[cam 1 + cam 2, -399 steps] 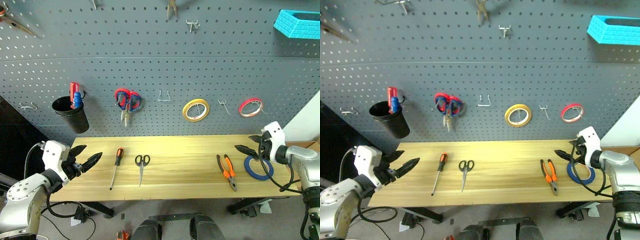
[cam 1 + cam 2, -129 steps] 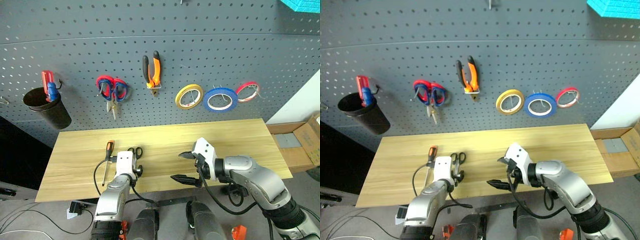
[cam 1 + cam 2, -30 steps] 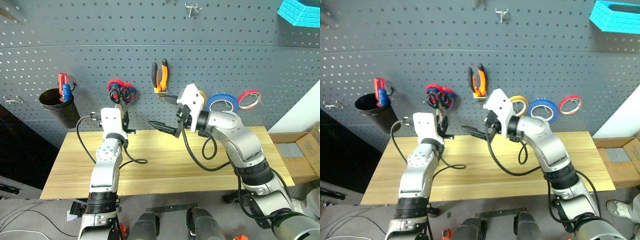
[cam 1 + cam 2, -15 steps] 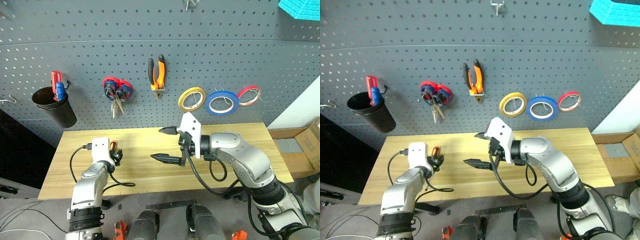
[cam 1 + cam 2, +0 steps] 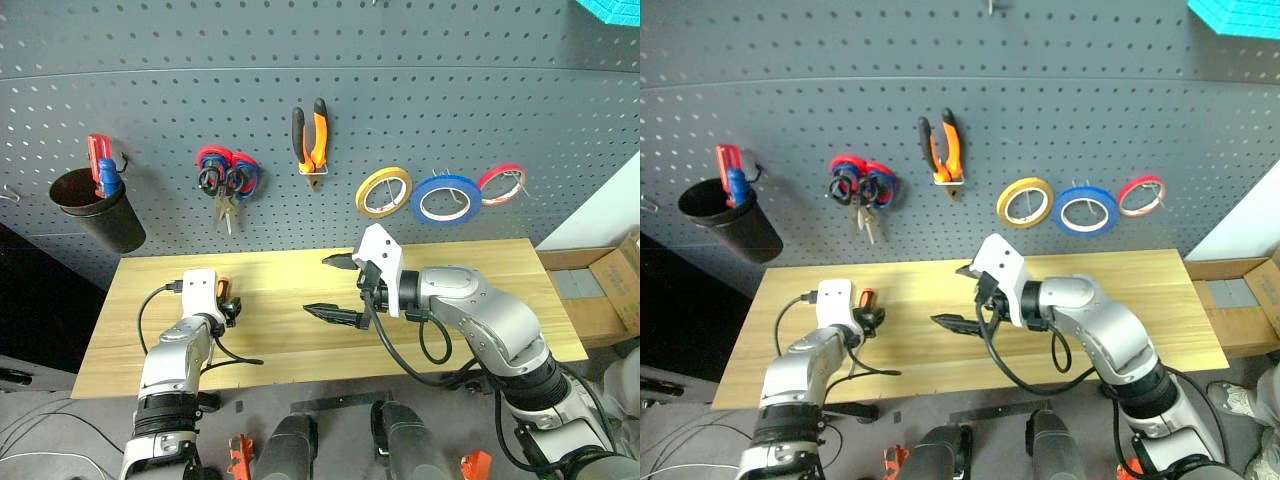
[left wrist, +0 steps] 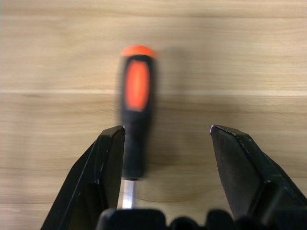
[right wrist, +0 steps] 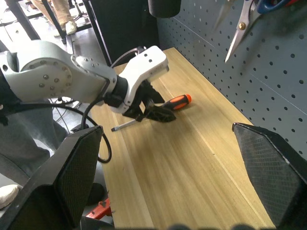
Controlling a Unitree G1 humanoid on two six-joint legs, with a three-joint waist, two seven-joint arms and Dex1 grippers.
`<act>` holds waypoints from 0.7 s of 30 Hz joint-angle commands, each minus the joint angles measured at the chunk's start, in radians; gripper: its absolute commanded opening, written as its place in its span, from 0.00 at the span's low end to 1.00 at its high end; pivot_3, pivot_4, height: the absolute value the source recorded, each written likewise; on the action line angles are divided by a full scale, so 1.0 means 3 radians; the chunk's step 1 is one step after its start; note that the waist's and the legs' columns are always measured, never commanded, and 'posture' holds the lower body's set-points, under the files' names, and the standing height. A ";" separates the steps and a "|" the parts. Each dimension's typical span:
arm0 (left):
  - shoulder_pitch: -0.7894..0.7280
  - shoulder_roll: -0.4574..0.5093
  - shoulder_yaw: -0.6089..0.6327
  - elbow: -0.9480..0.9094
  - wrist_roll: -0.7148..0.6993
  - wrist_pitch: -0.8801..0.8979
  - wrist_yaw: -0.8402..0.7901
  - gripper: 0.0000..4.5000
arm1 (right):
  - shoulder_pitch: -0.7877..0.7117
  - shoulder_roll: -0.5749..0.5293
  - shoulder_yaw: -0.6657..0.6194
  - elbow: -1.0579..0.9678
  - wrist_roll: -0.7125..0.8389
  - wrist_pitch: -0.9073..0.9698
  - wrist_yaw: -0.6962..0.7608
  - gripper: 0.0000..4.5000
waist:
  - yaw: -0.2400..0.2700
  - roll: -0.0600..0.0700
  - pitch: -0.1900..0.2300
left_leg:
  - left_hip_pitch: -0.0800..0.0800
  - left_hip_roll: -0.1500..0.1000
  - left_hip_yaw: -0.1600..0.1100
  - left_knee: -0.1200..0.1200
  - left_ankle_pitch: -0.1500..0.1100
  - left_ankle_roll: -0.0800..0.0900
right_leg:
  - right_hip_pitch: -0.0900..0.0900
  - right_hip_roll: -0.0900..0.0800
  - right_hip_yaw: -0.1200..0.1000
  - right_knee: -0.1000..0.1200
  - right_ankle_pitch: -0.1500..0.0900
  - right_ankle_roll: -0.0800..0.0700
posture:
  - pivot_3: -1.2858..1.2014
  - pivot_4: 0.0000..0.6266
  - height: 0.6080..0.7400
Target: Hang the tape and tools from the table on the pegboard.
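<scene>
Screwdriver (image 6: 135, 108) is lying alone on the table (image 5: 480, 285), seemingly the last item, at twelve o'clock between the left gripper (image 6: 165, 139)'s released fingers, while pliers (image 5: 310, 138), scissors (image 5: 212, 182) and blue tape (image 5: 447, 199) are hanging on the pegboard (image 5: 400, 90) and the right gripper (image 5: 327, 287) is idling wide apart, empty.

Silver-grey rounded arm shells, white wrist housings, black cables looping from each wrist, and black pointed fingers on left hand (image 5: 229, 312) and right hand (image 5: 330, 288).
</scene>
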 commanded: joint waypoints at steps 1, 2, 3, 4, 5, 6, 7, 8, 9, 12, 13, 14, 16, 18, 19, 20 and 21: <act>0.0095 0.0067 0.0043 -0.0292 -0.0024 0.0023 -0.0021 0.67 | -0.0023 -0.0005 -0.0015 -0.0150 0.0032 -0.0020 -0.0008 1.00 | 0.0000 0.0000 0.0002 | 0.0000 0.0000 0.0000 0.0000 0.0000 0.0000 | 0.0000 0.0000 0.0000 -0.0001 0.0000 0.0000 | 0.51 0.46 1.00; 0.0116 0.0073 0.0051 -0.0335 -0.0028 0.0038 -0.0022 0.67 | -0.0025 -0.0006 -0.0010 -0.0144 0.0029 -0.0026 -0.0007 1.00 | 0.0001 0.0000 0.0002 | -0.0001 0.0000 -0.0001 0.0000 0.0000 0.0000 | 0.0000 -0.0001 0.0000 -0.0001 0.0000 0.0000 | 0.51 0.46 1.00; 0.0135 0.0069 0.0069 -0.0373 -0.0037 0.0071 -0.0013 0.67 | -0.0027 -0.0006 -0.0006 -0.0140 0.0027 -0.0029 -0.0007 1.00 | 0.0001 0.0001 0.0004 | -0.0001 0.0000 -0.0001 0.0000 0.0000 0.0000 | 0.0000 -0.0001 0.0000 -0.0001 0.0000 0.0001 | 0.51 0.46 1.00; 0.0155 0.0059 0.0103 -0.0395 -0.0058 0.0128 0.0001 0.67 | -0.0035 -0.0001 -0.0005 -0.0134 0.0029 -0.0032 -0.0008 1.00 | 0.0001 0.0001 0.0005 | -0.0002 0.0000 -0.0002 0.0000 0.0000 0.0000 | 0.0000 -0.0001 0.0000 -0.0001 -0.0001 0.0001 | 0.51 0.46 1.00; 0.0176 0.0062 0.0105 -0.0384 -0.0054 0.0158 0.0004 0.67 | -0.0044 0.0006 -0.0003 -0.0128 0.0032 -0.0034 -0.0007 1.00 | 0.0001 0.0001 0.0005 | -0.0002 0.0000 -0.0003 0.0000 0.0000 0.0000 | 0.0000 -0.0001 0.0000 -0.0002 -0.0001 0.0002 | 0.51 0.46 1.00; 0.0196 0.0074 0.0077 -0.0352 -0.0023 0.0156 0.0006 0.67 | -0.0050 0.0011 0.0001 -0.0124 0.0033 -0.0036 -0.0005 1.00 | 0.0001 0.0002 0.0006 | -0.0002 0.0000 -0.0004 0.0000 0.0000 0.0000 | 0.0000 -0.0001 0.0000 -0.0002 -0.0001 0.0002 | 0.51 0.46 1.00; 0.0207 0.0077 0.0049 -0.0312 0.0006 0.0126 0.0013 0.67 | -0.0054 0.0011 0.0006 -0.0126 0.0031 -0.0035 -0.0004 1.00 | 0.0001 0.0002 0.0007 | -0.0002 0.0000 -0.0004 0.0000 0.0000 0.0000 | 0.0000 -0.0001 -0.0001 -0.0002 -0.0003 0.0004 | 0.51 0.46 1.00; 0.0197 0.0065 0.0035 -0.0266 0.0005 0.0104 0.0007 0.67 | -0.0057 0.0011 0.0009 -0.0126 0.0030 -0.0035 -0.0002 1.00 | 0.0001 0.0002 0.0011 | -0.0002 0.0000 -0.0003 0.0000 0.0000 0.0000 | 0.0000 -0.0001 -0.0002 -0.0002 -0.0003 0.0005 | 0.51 0.46 1.00; 0.0179 0.0054 0.0020 -0.0226 -0.0013 0.0081 -0.0027 0.67 | -0.0059 0.0010 0.0008 -0.0129 0.0032 -0.0030 -0.0001 1.00 | 0.0002 0.0002 0.0017 | -0.0002 0.0000 -0.0003 -0.0001 0.0000 0.0000 | 0.0000 -0.0001 -0.0003 -0.0002 -0.0003 0.0005 | 0.51 0.46 1.00; 0.0045 0.0040 0.0001 0.0099 -0.0048 -0.0097 -0.0136 0.67 | -0.0062 0.0019 0.0003 -0.0122 0.0039 -0.0014 -0.0007 1.00 | 0.0010 0.0003 0.0023 | -0.0005 0.0000 -0.0005 -0.0001 0.0000 0.0000 | -0.0001 -0.0001 -0.0006 -0.0003 -0.0003 0.0005 | 0.51 0.47 1.00; -0.0028 0.0049 -0.0006 0.0280 -0.0032 -0.0171 -0.0150 0.67 | -0.0063 0.0017 0.0007 -0.0120 0.0040 -0.0011 -0.0005 1.00 | 0.0011 0.0002 0.0024 | -0.0005 0.0000 -0.0006 -0.0001 0.0000 0.0000 | -0.0001 -0.0002 -0.0008 -0.0003 -0.0003 0.0005 | 0.51 0.47 1.00; -0.0078 0.0055 -0.0014 0.0404 -0.0018 -0.0223 -0.0157 0.67 | -0.0062 0.0013 0.0007 -0.0122 0.0041 -0.0009 -0.0001 1.00 | 0.0012 0.0002 0.0025 | -0.0006 0.0000 -0.0007 -0.0001 0.0000 -0.0001 | -0.0001 -0.0002 -0.0009 -0.0004 -0.0003 0.0005 | 0.51 0.47 1.00; -0.0210 0.0069 -0.0049 0.0710 0.0019 -0.0311 -0.0170 0.67 | -0.0066 0.0005 0.0012 -0.0127 0.0043 0.0000 0.0008 1.00 | 0.0009 0.0002 0.0027 | -0.0007 0.0000 -0.0007 0.0000 0.0000 -0.0001 | -0.0001 -0.0002 -0.0010 -0.0006 -0.0003 0.0005 | 0.51 0.47 1.00; -0.0276 0.0081 -0.0101 0.0904 0.0073 -0.0365 -0.0158 0.67 | -0.0070 0.0000 0.0005 -0.0134 0.0054 0.0016 0.0010 1.00 | 0.0007 0.0003 0.0028 | -0.0009 0.0000 -0.0008 -0.0001 0.0000 0.0000 | -0.0001 -0.0002 -0.0011 -0.0008 -0.0003 0.0005 | 0.51 0.47 1.00; -0.0286 0.0074 -0.0106 0.0952 0.0075 -0.0379 -0.0156 0.67 | -0.0071 -0.0003 0.0002 -0.0134 0.0055 0.0023 0.0007 1.00 | 0.0006 0.0003 0.0028 | -0.0009 0.0000 -0.0009 -0.0003 0.0000 0.0000 | -0.0001 -0.0002 -0.0012 -0.0009 -0.0003 0.0005 | 0.51 0.47 1.00; -0.0292 0.0068 -0.0107 0.0996 0.0072 -0.0371 -0.0152 0.67 | -0.0072 -0.0007 -0.0001 -0.0133 0.0053 0.0031 0.0002 1.00 | 0.0004 0.0004 0.0028 | -0.0009 0.0000 -0.0009 -0.0004 0.0000 0.0000 | -0.0001 -0.0002 -0.0012 -0.0010 -0.0003 0.0005 | 0.51 0.47 1.00; -0.0290 0.0073 -0.0118 0.1037 0.0093 -0.0349 -0.0126 0.67 | -0.0072 -0.0012 -0.0001 -0.0133 0.0051 0.0036 -0.0001 1.00 | 0.0003 0.0004 0.0029 | -0.0009 0.0000 -0.0009 -0.0005 0.0000 -0.0001 | -0.0001 -0.0002 -0.0012 -0.0012 -0.0003 0.0005 | 0.50 0.47 1.00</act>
